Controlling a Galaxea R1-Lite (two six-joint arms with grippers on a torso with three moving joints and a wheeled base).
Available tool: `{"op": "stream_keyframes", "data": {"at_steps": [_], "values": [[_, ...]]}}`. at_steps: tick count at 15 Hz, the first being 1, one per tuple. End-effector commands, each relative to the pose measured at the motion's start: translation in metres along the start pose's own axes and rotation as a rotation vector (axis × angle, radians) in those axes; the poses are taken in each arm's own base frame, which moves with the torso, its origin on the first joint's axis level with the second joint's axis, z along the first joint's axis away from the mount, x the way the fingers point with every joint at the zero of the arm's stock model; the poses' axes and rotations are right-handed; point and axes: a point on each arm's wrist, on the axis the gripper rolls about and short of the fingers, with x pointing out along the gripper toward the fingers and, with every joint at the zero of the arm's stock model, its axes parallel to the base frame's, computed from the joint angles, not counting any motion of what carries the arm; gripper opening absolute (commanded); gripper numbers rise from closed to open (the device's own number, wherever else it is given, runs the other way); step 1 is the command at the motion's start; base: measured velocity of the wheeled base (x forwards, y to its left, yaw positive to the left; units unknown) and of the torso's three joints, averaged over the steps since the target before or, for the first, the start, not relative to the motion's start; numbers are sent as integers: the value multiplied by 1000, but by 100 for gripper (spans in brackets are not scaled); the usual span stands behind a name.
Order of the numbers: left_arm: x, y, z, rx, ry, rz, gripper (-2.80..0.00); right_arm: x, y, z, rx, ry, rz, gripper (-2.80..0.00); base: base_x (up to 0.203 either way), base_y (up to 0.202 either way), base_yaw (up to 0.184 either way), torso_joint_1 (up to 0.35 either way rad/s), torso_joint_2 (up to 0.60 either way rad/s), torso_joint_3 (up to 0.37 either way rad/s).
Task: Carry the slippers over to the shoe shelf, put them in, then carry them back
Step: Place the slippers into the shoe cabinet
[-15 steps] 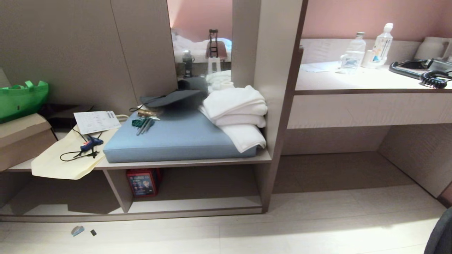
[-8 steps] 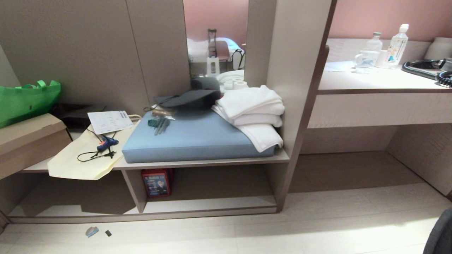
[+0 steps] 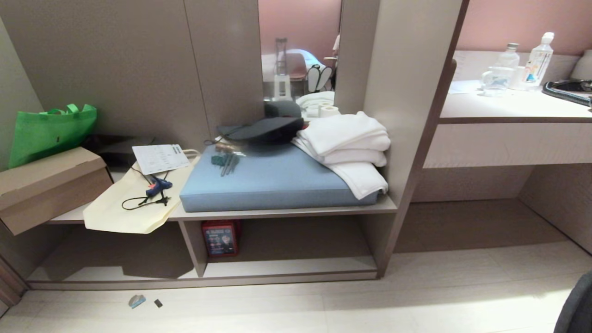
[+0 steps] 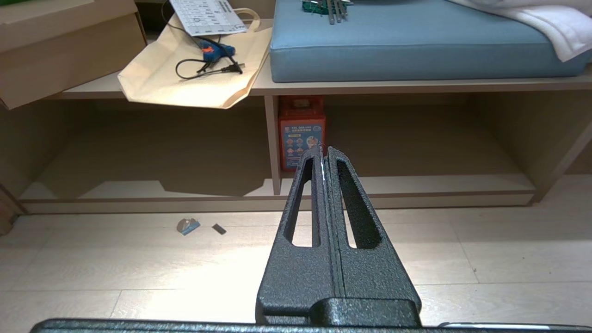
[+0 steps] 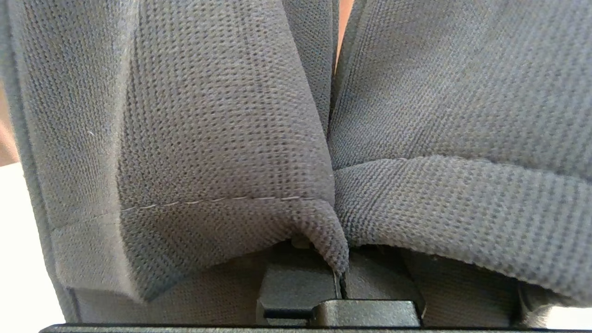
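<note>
Dark grey woven slippers [image 5: 208, 138] fill the right wrist view, two bands pressed side by side. My right gripper [image 5: 340, 277] is shut on the slippers, and the cloth hides its fingertips. The shoe shelf [image 3: 286, 269] is the low cubby under the bench, with a pale base and a thin upright divider [image 3: 194, 249]. It also shows in the left wrist view as the shoe shelf [image 4: 416, 185], straight ahead across the floor. My left gripper [image 4: 323, 150] is shut with nothing in it and points mostly down. Neither arm shows clearly in the head view.
A red box [image 3: 220, 238] stands in the cubby beside the divider. On the bench above lie a blue cushion [image 3: 277, 180], white towels [image 3: 347, 148], a cream bag [image 3: 134, 203] and a cardboard box [image 3: 46, 185]. Small scraps [image 3: 137, 301] lie on the floor. A desk [image 3: 508, 134] is at right.
The whole head view has slid to the right, so the camera has moved. The bench, cubby and things on them keep their places relative to each other.
</note>
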Motion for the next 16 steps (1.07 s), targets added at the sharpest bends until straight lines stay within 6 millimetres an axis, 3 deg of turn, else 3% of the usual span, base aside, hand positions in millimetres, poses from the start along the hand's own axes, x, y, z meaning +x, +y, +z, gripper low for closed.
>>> {"op": "stream_keyframes", "data": {"at_steps": [1, 8, 16], "values": [[0, 0, 0, 0, 1, -1, -280, 0, 0, 0, -1, 2, 0, -280, 0, 0, 0, 0, 0, 0], [0, 0, 0, 0, 1, -1, -280, 0, 0, 0, -1, 1, 0, -280, 0, 0, 0, 0, 0, -15], [0, 0, 0, -2, 1, -1, -280, 0, 0, 0, -1, 1, 0, -280, 0, 0, 0, 2, 2, -193]]}}
